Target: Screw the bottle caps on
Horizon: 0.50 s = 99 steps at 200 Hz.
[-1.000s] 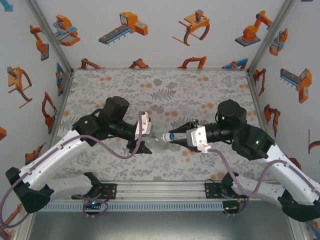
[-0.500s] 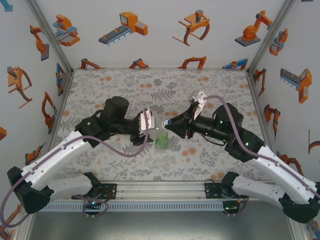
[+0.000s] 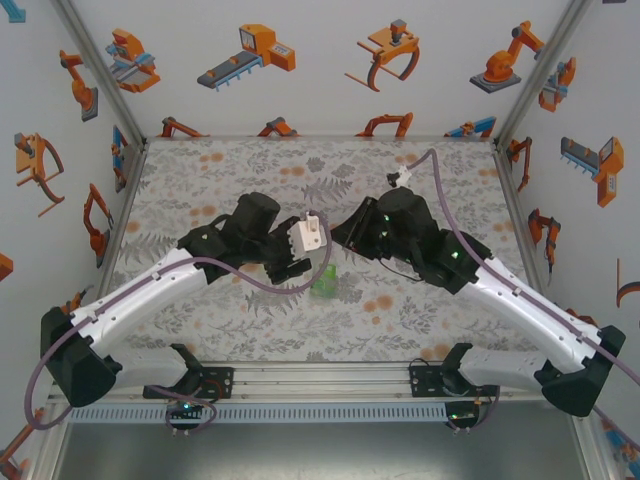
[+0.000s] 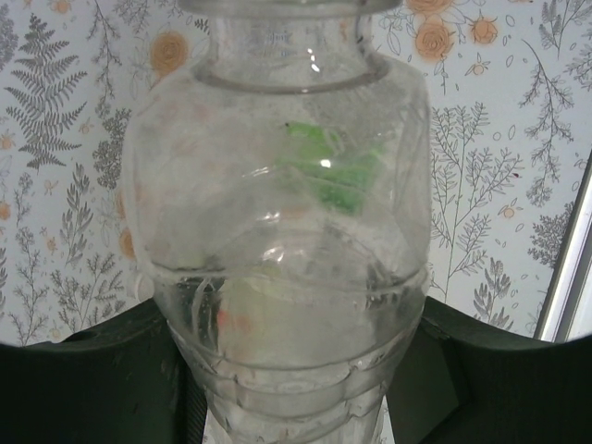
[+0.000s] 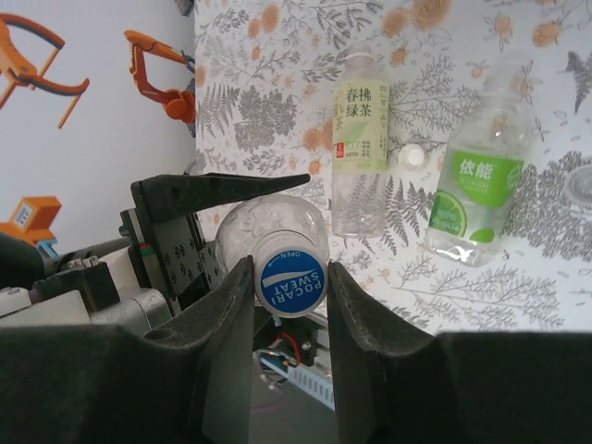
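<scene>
My left gripper (image 4: 287,375) is shut on the unlabelled clear bottle (image 4: 277,231), its dark fingers (image 4: 92,379) pressing the ribbed lower body from both sides. The blue cap (image 5: 290,282) sits on that bottle's mouth (image 5: 268,227), and my right gripper (image 5: 290,287) is shut on it, a finger touching each side. From above, the left gripper (image 3: 300,262) and right gripper (image 3: 345,238) meet over mid-table. On the mat lie the yellow-label bottle (image 5: 359,139) and the green-label bottle (image 5: 476,185), with the white cap (image 5: 410,157) between them. The green-label bottle (image 3: 323,280) also shows below the grippers.
The table carries a grey floral mat (image 3: 250,180). White walls with orange robot pictures close in the left, back and right sides. A metal rail (image 3: 320,385) runs along the near edge. Purple cables loop off both wrists.
Both grippers moved down and toward the table's middle with bottle and cap together. The right wrist has rolled over, swinging its white cable block to the far side.
</scene>
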{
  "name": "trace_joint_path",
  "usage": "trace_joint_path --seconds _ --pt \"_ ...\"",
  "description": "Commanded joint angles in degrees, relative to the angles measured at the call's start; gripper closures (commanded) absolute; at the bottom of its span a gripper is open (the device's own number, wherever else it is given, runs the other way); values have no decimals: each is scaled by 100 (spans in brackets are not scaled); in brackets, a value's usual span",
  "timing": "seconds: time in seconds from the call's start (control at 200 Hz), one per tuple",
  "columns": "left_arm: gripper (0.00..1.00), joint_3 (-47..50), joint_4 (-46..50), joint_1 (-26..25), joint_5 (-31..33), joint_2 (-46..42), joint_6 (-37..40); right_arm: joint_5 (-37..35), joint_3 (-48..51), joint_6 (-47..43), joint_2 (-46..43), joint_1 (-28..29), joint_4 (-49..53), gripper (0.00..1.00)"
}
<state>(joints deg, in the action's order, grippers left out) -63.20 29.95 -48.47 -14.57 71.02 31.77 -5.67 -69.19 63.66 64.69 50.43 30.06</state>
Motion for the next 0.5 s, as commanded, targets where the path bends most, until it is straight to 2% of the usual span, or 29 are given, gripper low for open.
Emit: trace_joint_path --seconds 0.0,0.085,0.14,0.24,0.345,0.491 --pt "100 -409 -1088 -164 -458 -185 39 241 52 399 68 134 413 91" --pt "100 -334 -1090 -163 -488 -250 57 220 -61 16 10 134 363 76" --pt "100 -278 -1069 -165 -509 -291 67 266 -217 -389 -8 133 333 60" --pt "100 -182 -1044 -163 -564 -385 56 414 -577 -1172 -35 134 338 40" --pt "100 -96 -1036 -164 -682 -495 54 427 -927 -2073 -104 133 538 37" --pt "100 -97 -809 -163 -830 -580 117 549 -1065 -3558 -454 134 402 38"
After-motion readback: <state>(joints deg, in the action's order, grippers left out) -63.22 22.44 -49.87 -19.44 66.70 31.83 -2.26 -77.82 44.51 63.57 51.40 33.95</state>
